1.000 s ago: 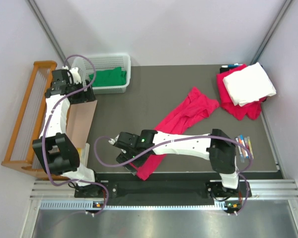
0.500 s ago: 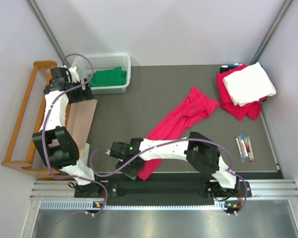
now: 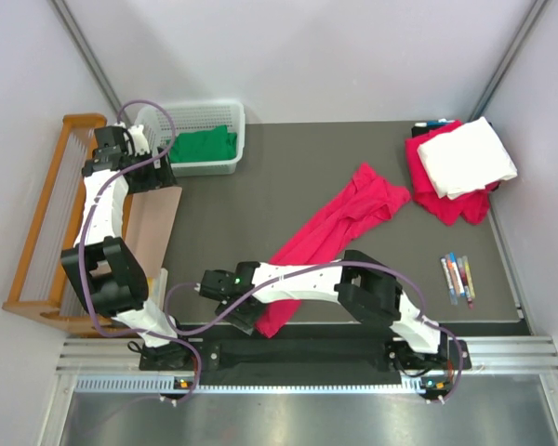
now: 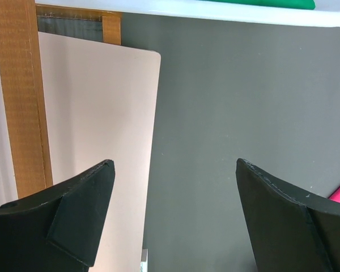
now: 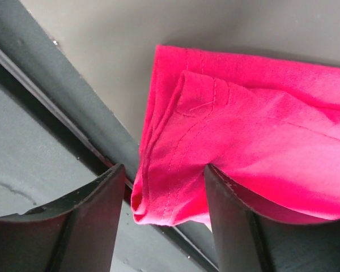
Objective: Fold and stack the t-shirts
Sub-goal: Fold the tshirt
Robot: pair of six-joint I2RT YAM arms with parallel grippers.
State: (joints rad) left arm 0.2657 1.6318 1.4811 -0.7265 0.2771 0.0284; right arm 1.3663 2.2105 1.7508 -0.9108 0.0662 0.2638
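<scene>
The right gripper point(image 5: 164, 187) sat low at the table's near edge, its jaws standing apart on either side of the hemmed corner of the crimson t-shirt point(image 5: 243, 130) – straddling the cloth, with no pinch visible yet. The stitched hem lay doubled over between the fingers, and the corner slightly overhung the dark rail along the edge.

Seen from overhead, that corner was the shirt's nearest end. From the gripper the garment ran away towards 1 o'clock as one long rumpled band, its wider bunched part at the far end near the middle of the table point(image 3: 260, 186). Any pull would probably act along that 7-to-1 axis. The right arm was plainly the nearer one, reaching across to just left of centre.

The left gripper point(image 4: 174, 164) hung well apart at about 10 o'clock, jaws spread wide with nothing between them, over bare table beside a beige board point(image 4: 96, 141) and a wooden rack point(image 3: 46, 223).

Just past it at 11 o'clock stood the white lattice basket point(image 3: 205, 116), holding the green t-shirt point(image 3: 203, 147) – bunched, not folded, as far as could be told. At 2 o'clock, in the far right corner, the white t-shirt point(image 3: 467, 156) lay folded on top of a second crimson garment point(image 3: 446, 200). Near the right edge at 4 o'clock lay a few coloured pens point(image 3: 458, 276), clear of all the cloth
</scene>
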